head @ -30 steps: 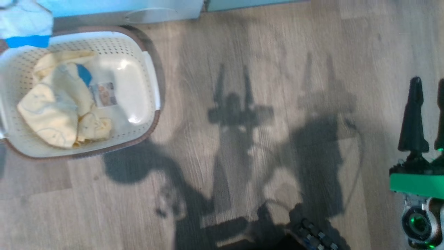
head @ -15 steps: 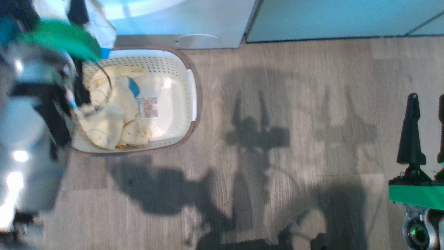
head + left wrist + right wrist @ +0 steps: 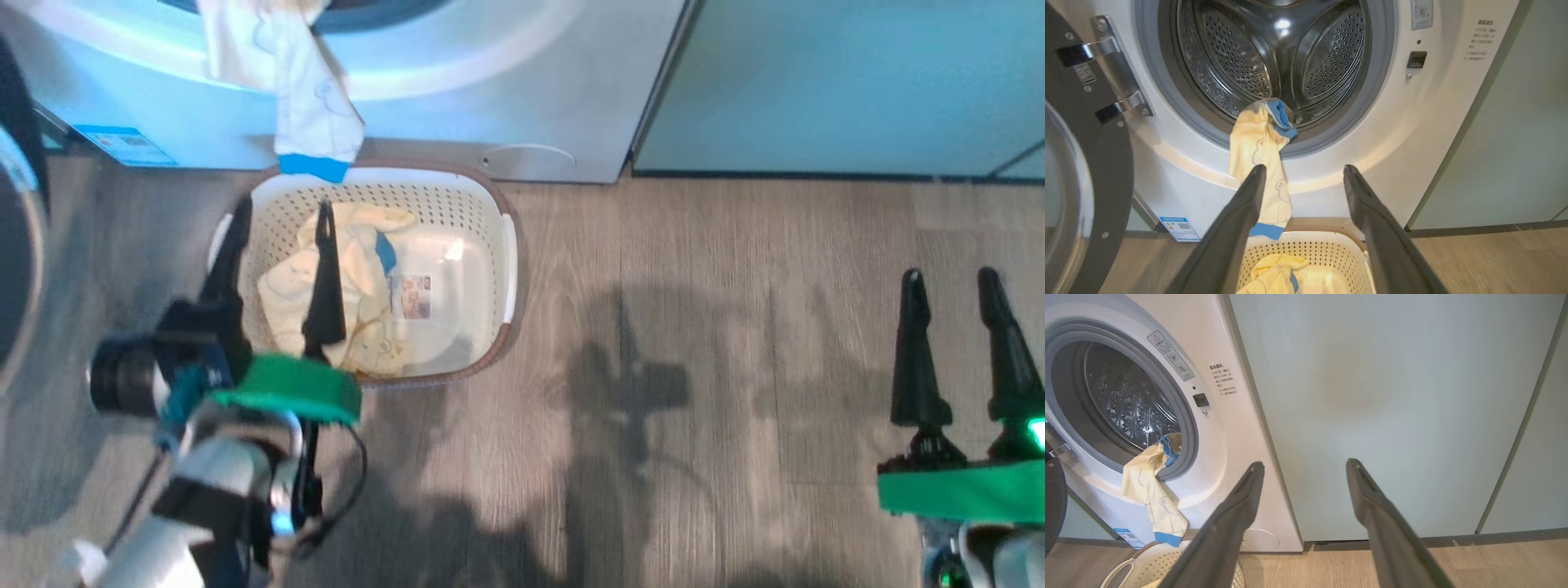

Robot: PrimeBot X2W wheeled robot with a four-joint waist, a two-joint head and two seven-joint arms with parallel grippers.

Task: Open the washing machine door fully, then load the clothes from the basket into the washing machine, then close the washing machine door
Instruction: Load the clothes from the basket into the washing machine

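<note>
Saw the door [image 3: 1106,171] swung wide at the washer's [image 3: 1412,134] left. Caught one yellow garment [image 3: 1257,151] draped out of its mouth, blue hem dangling over the basket [image 3: 457,204]. Spotted more yellow clothes [image 3: 359,233] heaped in its left half.

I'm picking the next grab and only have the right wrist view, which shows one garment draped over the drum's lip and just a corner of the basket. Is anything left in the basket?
Observer: Yes. In the head view, pale yellow clothes lie bunched in the left part of the basket. Its right part is bare down to a label sticker.
Operator: Where's the left hand?
Observer: The left hand is over the basket, above those clothes, with its fingers apart and holding nothing.
Operator: Is the door out of the way?
Observer: The left wrist view shows the washing machine door swung open on its hinges at the left, clear of the drum.
</note>
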